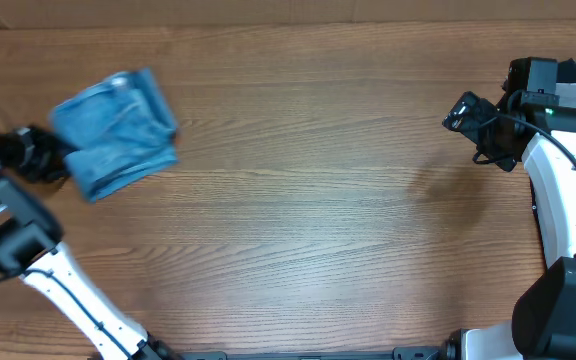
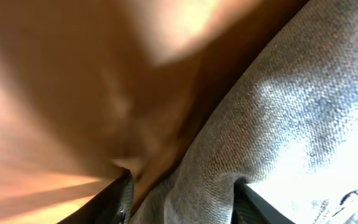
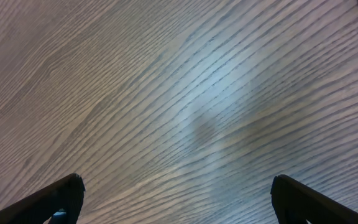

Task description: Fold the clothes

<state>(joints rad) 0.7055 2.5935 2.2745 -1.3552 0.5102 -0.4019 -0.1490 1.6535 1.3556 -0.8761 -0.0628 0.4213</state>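
Jeans point(image 1: 115, 133) are at far left of the table point(image 1: 318, 220), bunched into a rough folded bundle, light blue, slightly blurred in overhead. Bundle is skewed, not square to the table edges; its near-left corner points toward the left arm.

Left gripper point(image 1: 43, 155) is at the bundle's left edge, touching it. In the left wrist view, denim fills the right half of the shot and a thick fold sits between the two fingers point(image 2: 120, 199), filling the gap; left gripper point(image 2: 182, 202) is half open around that fold. The view is blurred, and wood shows to the left of the cloth. There's a bit of pale stitching or print at bottom right, too small to make out.

Right gripper point(image 1: 458, 113) is at far right, well apart from the jeans, over bare wood. In the right wrist view its fingers point(image 3: 61, 199) are spread wide with only wood grain between them; right gripper point(image 3: 176, 199) is released, holding nothing.
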